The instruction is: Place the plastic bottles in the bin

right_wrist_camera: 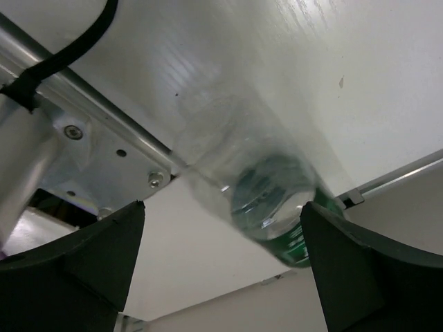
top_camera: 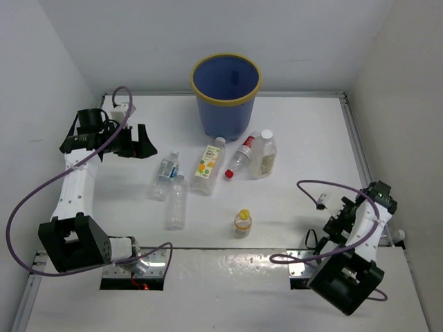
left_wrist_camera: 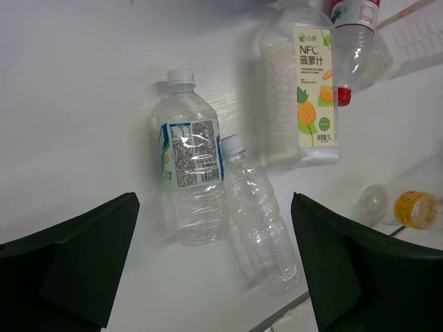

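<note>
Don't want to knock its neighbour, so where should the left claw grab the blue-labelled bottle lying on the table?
Probably from above, across the shoulder just below the white cap of the blue-labelled bottle. It lies flat, and the plain bottle crowds its lower body, leaving the upper end clear on both sides.

Lit brightly and evenly from overhead, casting only faint, soft shadows beside the plastic bottles (top_camera: 208, 162) on the white tabletop (top_camera: 304, 138). Glaring along its glossy near edge. Sharp in the left wrist view; blurred close up across the clear bottle (right_wrist_camera: 256, 187) in the right wrist view.
</note>
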Robot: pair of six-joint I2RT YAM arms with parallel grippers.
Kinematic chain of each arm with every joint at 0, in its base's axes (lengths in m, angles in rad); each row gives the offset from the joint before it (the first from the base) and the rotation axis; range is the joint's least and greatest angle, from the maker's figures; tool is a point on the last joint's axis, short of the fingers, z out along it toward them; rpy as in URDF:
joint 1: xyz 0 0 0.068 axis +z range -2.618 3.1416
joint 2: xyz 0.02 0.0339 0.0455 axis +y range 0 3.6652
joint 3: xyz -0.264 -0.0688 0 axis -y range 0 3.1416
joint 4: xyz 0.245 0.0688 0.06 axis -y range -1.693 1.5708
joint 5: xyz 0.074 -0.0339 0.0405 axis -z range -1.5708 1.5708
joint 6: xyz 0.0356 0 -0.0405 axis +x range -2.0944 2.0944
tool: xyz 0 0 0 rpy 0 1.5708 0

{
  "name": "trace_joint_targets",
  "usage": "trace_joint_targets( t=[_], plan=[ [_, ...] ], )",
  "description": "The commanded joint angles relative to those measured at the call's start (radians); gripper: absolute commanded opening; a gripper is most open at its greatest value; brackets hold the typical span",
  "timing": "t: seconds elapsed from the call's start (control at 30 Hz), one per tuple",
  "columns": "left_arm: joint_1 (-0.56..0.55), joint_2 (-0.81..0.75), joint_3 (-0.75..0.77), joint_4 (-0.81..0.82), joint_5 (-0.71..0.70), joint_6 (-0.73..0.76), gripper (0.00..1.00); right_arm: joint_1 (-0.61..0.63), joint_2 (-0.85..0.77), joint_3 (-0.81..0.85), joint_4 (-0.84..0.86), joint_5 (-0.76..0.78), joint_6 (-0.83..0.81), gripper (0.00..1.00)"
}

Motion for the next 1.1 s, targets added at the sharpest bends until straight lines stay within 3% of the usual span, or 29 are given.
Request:
trace_joint_targets(
  t=[0.0, 0.4, 0.57, 0.6, 0.77, 0.93, 1.07],
  plan=[
    [-0.012, -0.008, 0.038, 0.007, 0.037, 0.023, 0.99, -0.022, -0.004, -0.053, 0.059, -0.018, -0.169, 0.93],
    [-0.021, 0.022, 0.047, -0.002, 0.027, 0.032, 0.99, -0.026, 0.087, -0.260, 0.472, -0.003, -0.239, 0.94],
    [-0.021, 0.022, 0.047, -0.002, 0.027, 0.041, 0.99, -0.041, 0.160, -0.228, 0.588, -0.040, -0.221, 0.90],
    [-0.021, 0.022, 0.047, -0.002, 0.027, 0.041, 0.99, -0.048, 0.192, -0.192, 0.589, -0.040, -0.212, 0.82],
    [-0.021, 0.022, 0.056, -0.002, 0.049, 0.050, 0.97, -0.045, 0.297, -0.014, 0.465, -0.100, -0.088, 0.57],
    [-0.021, -0.032, 0.079, 0.064, 0.072, -0.003, 0.96, 0.012, 0.280, 0.276, 0.210, -0.292, 0.163, 0.54],
    [-0.021, -0.093, 0.079, 0.186, 0.133, -0.080, 0.91, 0.110, 0.208, 0.455, 0.052, -0.447, 0.316, 0.42]
  ],
)
